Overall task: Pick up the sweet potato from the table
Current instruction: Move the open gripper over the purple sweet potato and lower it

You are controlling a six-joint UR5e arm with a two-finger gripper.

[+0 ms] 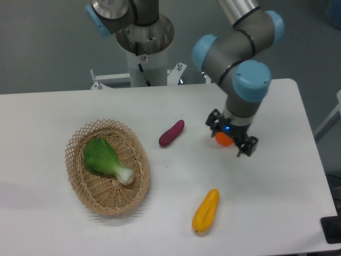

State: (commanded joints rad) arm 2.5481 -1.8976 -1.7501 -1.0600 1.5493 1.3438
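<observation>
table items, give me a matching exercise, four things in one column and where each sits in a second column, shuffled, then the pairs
Things:
1. sweet potato
2. bok choy
3. orange
4. yellow vegetable

Places:
A. inside the wicker basket
B. mostly hidden behind the gripper
C. bare table, between the basket and the gripper
D. near the table's front edge, closest to the camera

Pairs: 1-C, 2-A, 3-B, 4-D

Even bright light, soft shadows, sharp
</observation>
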